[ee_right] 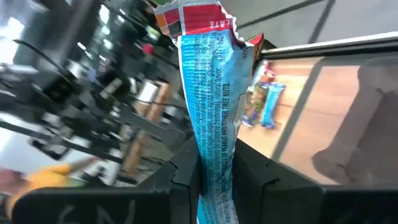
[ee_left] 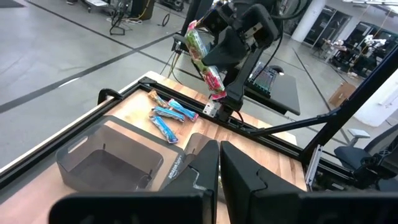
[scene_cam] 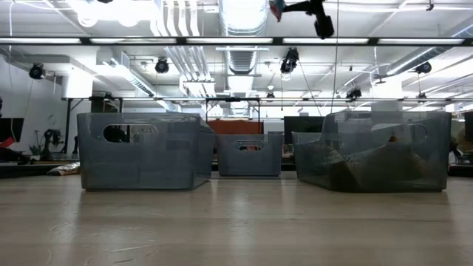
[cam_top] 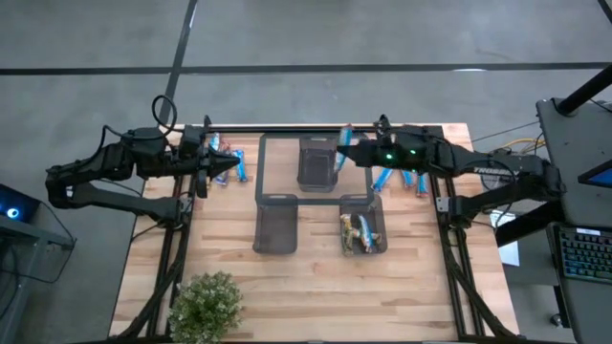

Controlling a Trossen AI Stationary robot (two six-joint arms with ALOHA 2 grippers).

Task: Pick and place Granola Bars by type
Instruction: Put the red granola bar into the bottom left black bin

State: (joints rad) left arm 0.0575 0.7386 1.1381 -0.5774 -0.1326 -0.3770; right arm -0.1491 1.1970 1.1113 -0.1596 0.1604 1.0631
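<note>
My right gripper [cam_top: 346,151] is raised beside the far mesh bin [cam_top: 317,162] and is shut on a red-and-blue granola bar [ee_right: 210,99], which also shows in the left wrist view [ee_left: 205,59]. My left gripper [cam_top: 229,168] waits shut at the table's left, above a small heap of blue bars [cam_top: 239,170]. More blue bars [cam_top: 397,178] lie on the wood at the right, under the right arm. Brownish-gold bars [cam_top: 359,231] lie in the near right bin [cam_top: 379,222]. The near left bin [cam_top: 275,222] shows nothing inside. My right gripper pinches the bar between its two fingers [ee_right: 186,177] near the middle of the wrapper [ee_right: 214,165]. The bar lies across the fingers and sticks out to both sides of them. It is lifted clear of the table and the bins.
The three mesh bins stand in the middle of the wooden table [cam_top: 306,287]. A potted plant [cam_top: 206,306] sits at the near left corner. Bare wood lies along the near edge. A desk with a keyboard [cam_top: 583,253] stands off the table's right.
</note>
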